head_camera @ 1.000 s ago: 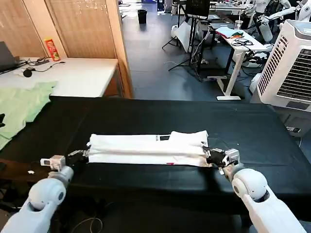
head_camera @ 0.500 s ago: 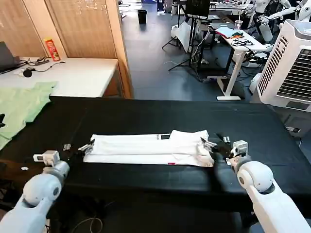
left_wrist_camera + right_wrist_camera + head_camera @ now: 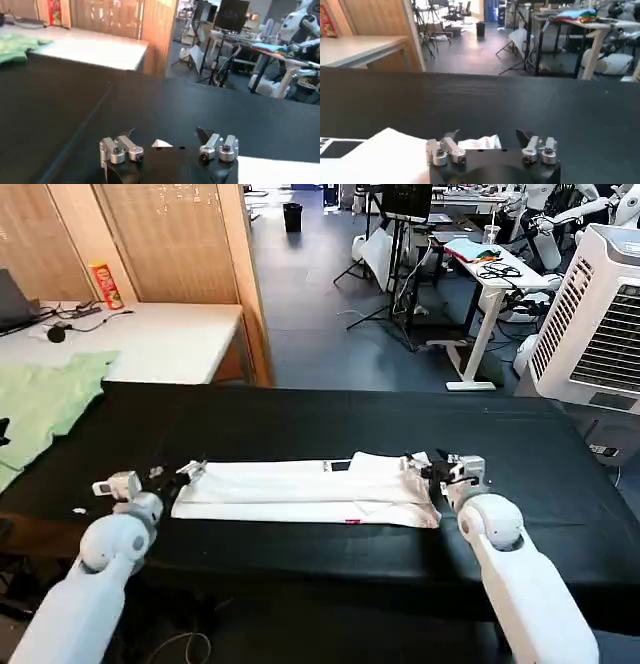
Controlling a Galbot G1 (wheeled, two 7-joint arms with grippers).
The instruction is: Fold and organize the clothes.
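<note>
The white T-shirt (image 3: 300, 489) lies folded into a long flat strip across the black table (image 3: 320, 419), with a small black patch (image 3: 338, 467) on its far edge. My left gripper (image 3: 178, 474) stands open at the strip's left end, a small white corner (image 3: 161, 144) showing between its fingers (image 3: 120, 149). At the strip's right end my right gripper (image 3: 425, 467) is open too. A crumpled bit of the shirt (image 3: 481, 142) lies between its jaws, and the shirt's flat part (image 3: 375, 155) spreads beside it.
A pale green garment (image 3: 45, 399) lies over the table's far left corner. Behind it stands a white side table (image 3: 150, 339) with a red can (image 3: 105, 284). A white air cooler (image 3: 600, 314) stands at the right. The table's far half is bare.
Both grippers let go of the strip's near corners, opened, and moved back along its two ends toward the far edge. The shirt stayed flat.
</note>
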